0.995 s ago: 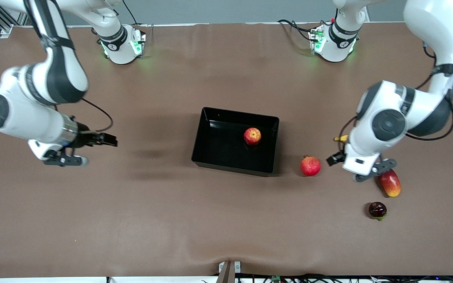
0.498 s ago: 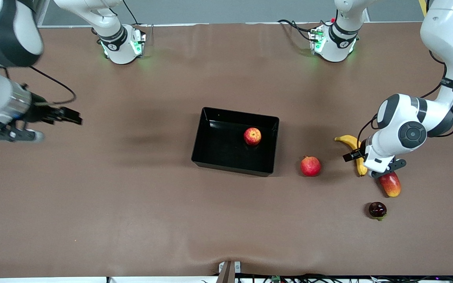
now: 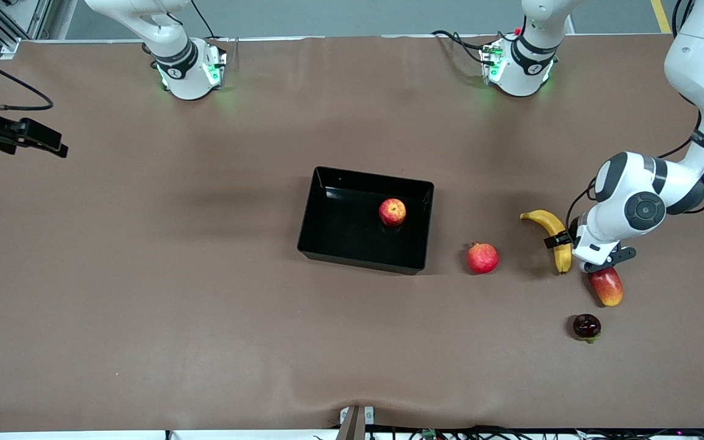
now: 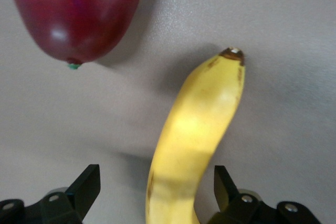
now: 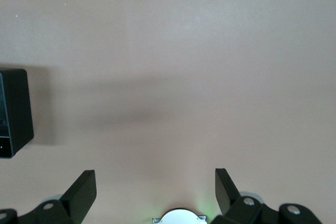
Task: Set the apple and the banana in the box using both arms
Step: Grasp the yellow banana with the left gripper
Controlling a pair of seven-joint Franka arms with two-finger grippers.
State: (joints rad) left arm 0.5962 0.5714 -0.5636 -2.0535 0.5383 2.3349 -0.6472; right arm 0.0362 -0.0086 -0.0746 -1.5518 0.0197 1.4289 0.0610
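The red-and-yellow apple lies in the black box at the table's middle. The yellow banana lies on the table toward the left arm's end. My left gripper is open and low over the banana, one finger on each side and neither touching it. In the front view the left hand covers the banana's middle. My right gripper is open and empty over bare table at the right arm's end, in sight at the front view's left edge. One corner of the box shows in its wrist view.
A red pomegranate lies between the box and the banana. A red-yellow mango lies close beside the banana's nearer end, also in the left wrist view. A small dark fruit lies nearer the camera.
My left gripper has come down over the banana, which now shows almost whole. My right arm has drawn back toward its end of the table, its gripper at the front view's left edge.
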